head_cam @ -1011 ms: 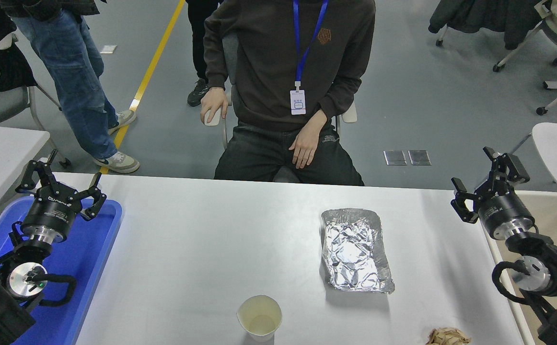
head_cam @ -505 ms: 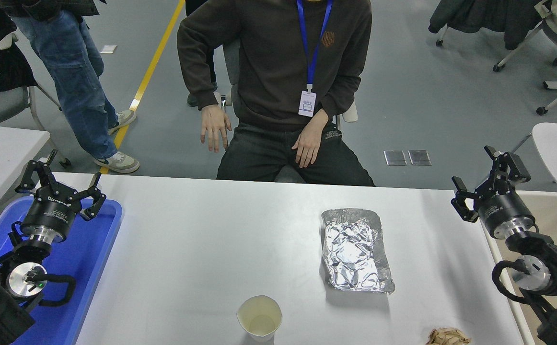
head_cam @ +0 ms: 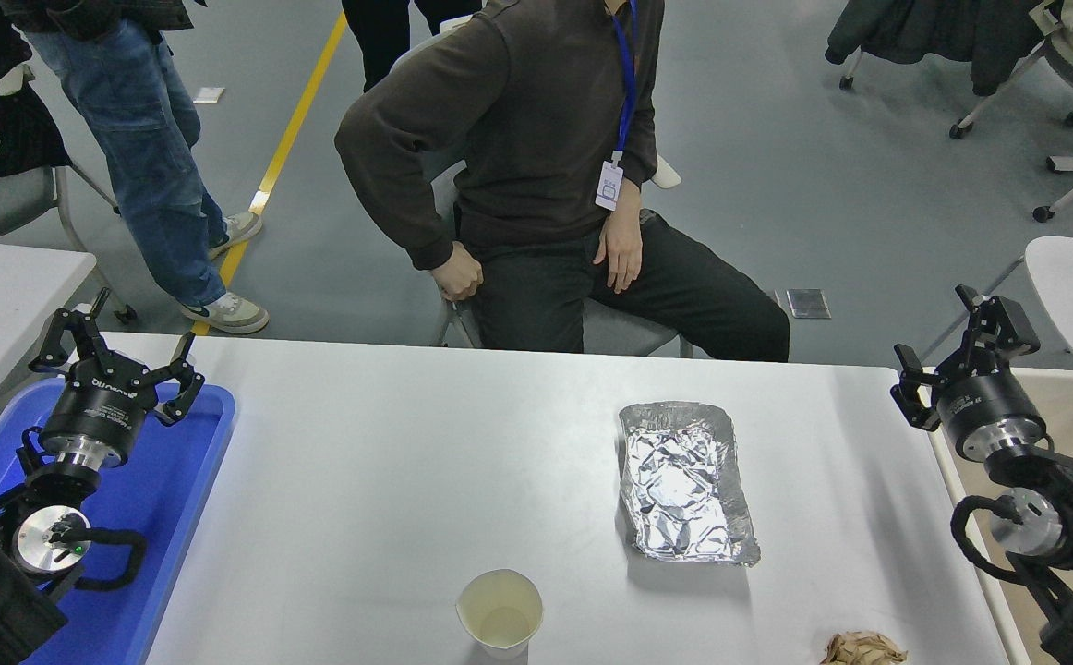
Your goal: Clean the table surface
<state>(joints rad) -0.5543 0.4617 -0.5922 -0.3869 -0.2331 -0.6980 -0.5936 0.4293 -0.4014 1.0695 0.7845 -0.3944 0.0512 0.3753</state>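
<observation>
Nothing is cleared yet: on the table surface sit a foil tray at 3 o'clock, a paper cup at 6, and crumpled paper at 5. The left gripper and right gripper both hold their jaws apart, empty.

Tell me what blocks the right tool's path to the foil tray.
Nothing visible. The right tool hovers open at the table surface's right edge; only bare tabletop lies between it and the foil tray.
</observation>
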